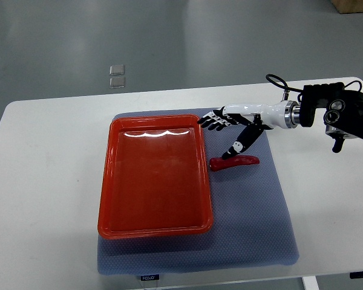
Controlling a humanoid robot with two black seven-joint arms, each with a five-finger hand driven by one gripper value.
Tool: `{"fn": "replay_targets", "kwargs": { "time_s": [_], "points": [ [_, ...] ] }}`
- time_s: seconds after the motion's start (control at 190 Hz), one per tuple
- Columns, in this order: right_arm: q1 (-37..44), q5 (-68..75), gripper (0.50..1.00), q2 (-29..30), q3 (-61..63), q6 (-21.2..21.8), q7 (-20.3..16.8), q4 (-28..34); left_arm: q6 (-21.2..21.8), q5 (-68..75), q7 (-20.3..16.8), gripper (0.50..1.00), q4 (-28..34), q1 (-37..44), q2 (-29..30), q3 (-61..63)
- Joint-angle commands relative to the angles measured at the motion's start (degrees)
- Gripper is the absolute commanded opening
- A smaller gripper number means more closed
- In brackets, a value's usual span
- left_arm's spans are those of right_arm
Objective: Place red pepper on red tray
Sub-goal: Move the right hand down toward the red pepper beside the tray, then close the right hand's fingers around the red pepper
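Right robot hand (230,130) spread above slender red pepper (235,162) beside glossy red tray (154,175)

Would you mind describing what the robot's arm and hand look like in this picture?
Only the right arm shows. The right hand has thin black fingers with white segments on a white palm. A slim white forearm leads to a silver collar, then a bulky black block with round fittings. A thin black cable loops above the wrist.
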Motion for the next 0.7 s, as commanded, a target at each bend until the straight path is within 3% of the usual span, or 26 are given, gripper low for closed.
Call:
{"fn": "replay_targets", "kwargs": {
  "time_s": [0.0,0.194,0.556,0.661,0.693],
  "points": [
    [1.1,-3.9,0.913,-0.5,-3.5,-0.9,-0.8,0.5,0.0,0.0,0.0,1.0,-0.1,0.0,0.0,0.0],
    [-1.2,-5.2,0.913,1.3,-4.9,-6.1,-1.0,0.2,0.0,0.0,0.1,1.0,-0.1,0.0,0.0,0.0],
    [-2.9,-7.6,0.907,2.3,-6.2,-9.2,-1.9,-1.0,0.0,0.0,0.1,1.0,0.0,0.0,0.0,0.1],
    [-3.4,-7.7,0.891,2.6,-6.2,-10.6,-2.2,-1.2,0.0,0.0,0.1,1.0,0.0,-0.1,0.0,0.0],
    [-3.4,-7.7,0.866,2.7,-6.2,-11.2,-2.2,-1.3,0.0,0.0,0.1,1.0,0.0,0.0,0.0,0.0]
  ]
}}
